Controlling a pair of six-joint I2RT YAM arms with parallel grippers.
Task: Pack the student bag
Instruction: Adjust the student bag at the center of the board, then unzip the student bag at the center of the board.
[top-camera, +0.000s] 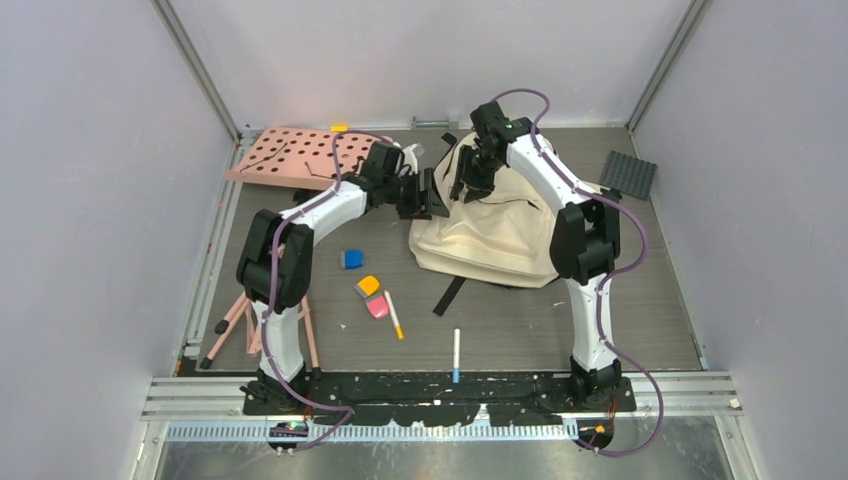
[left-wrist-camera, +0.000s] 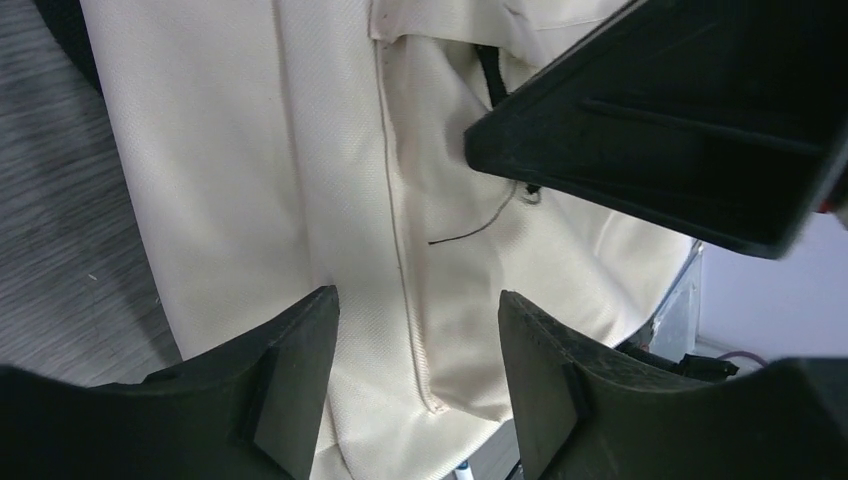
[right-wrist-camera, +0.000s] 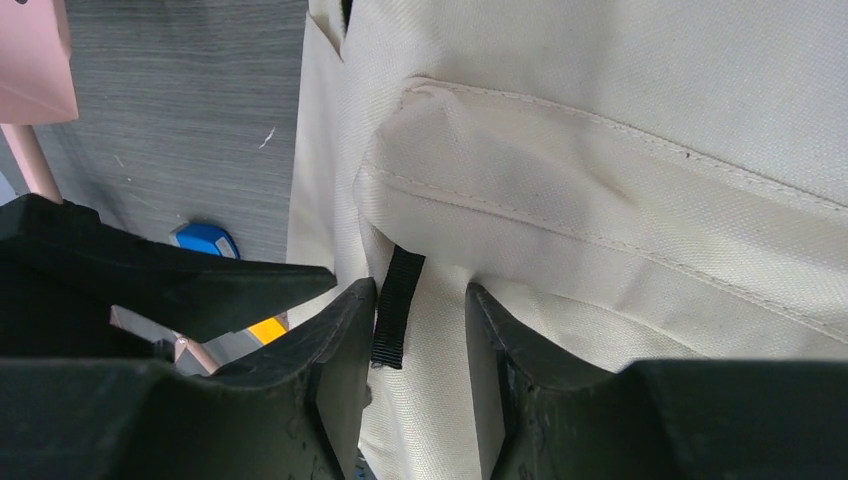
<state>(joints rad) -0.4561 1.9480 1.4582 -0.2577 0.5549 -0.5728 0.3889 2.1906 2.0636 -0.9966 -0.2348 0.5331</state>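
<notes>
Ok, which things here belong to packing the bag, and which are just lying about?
Job: student bag; probably to be packed: blue block, orange piece, pink piece, yellow-tipped marker, blue-tipped pen.
Lying about: pink perforated board, grey studded mat, pink stand.

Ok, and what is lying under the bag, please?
Only a black strap shows, sticking out from beneath the near edge of the bag onto the table. Whatever else lies under it is covered by the cream fabric.

Free table (top-camera: 660, 290) right of the student bag (top-camera: 500, 240); blocks (top-camera: 368, 286) and marker (top-camera: 395, 316) at its left.
</notes>
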